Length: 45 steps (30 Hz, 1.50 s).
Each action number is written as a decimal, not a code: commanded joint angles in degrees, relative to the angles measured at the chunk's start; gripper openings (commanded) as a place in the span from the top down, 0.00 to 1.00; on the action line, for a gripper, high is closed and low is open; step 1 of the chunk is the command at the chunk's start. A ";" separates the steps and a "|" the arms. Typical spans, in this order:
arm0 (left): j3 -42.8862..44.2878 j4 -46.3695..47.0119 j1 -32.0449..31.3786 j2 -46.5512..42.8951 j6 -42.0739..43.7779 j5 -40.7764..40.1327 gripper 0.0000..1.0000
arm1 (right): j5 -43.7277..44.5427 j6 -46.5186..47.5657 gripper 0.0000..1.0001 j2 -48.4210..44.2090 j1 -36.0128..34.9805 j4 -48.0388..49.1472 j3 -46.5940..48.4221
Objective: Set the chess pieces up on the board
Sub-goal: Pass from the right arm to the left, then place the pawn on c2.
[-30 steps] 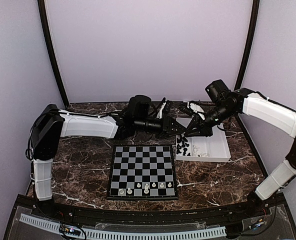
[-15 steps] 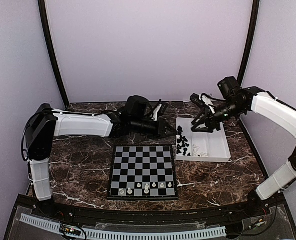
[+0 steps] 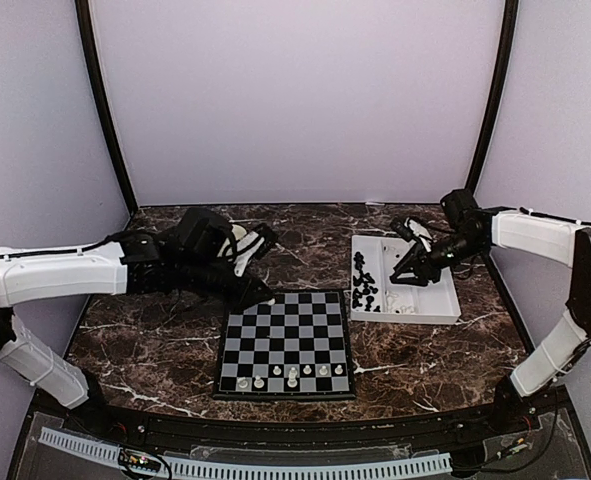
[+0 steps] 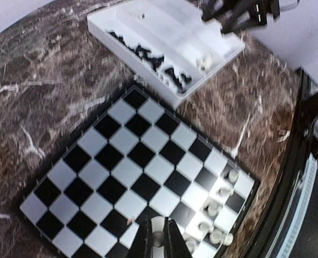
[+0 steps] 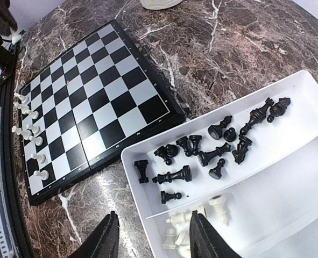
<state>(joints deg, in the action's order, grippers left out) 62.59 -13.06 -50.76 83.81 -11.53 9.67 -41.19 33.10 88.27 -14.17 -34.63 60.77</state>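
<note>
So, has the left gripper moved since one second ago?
Yes. In the top view the left gripper has gone left, away from the white tray, to the far left corner of the board.

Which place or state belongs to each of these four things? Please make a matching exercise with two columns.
Things:
1. left end effector
2. right end effector
3. black pieces
4. row of white pieces

Places or states:
A. in the white tray
B. closed on a pale piece
C. along the near edge of the board
D. open above the tray

Pairs: 1-B, 2-D, 3-A, 4-C
</note>
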 commanded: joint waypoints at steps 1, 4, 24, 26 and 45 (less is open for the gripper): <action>-8.57 -9.21 -4.22 -7.64 10.24 -8.02 0.99 | -1.01 -1.26 0.54 0.24 0.29 3.98 1.11; -11.63 -10.43 -4.72 -8.29 8.89 -7.47 1.00 | -1.37 -1.12 0.54 1.43 0.31 3.46 1.76; -13.12 -6.43 -11.57 1.66 6.90 -9.78 0.99 | -1.98 -0.14 0.53 3.00 0.20 2.21 1.91; -12.96 -5.82 -11.98 2.36 6.89 -8.11 0.99 | -1.97 0.01 0.53 3.09 0.24 2.06 1.89; -11.10 -4.34 -13.55 6.26 6.74 -8.86 0.96 | -2.49 0.72 0.53 3.67 0.20 1.25 1.89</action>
<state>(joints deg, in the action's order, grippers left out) 50.46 -17.32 -63.94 89.95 -4.93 1.28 -42.54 32.93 91.35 -14.17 -33.06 61.30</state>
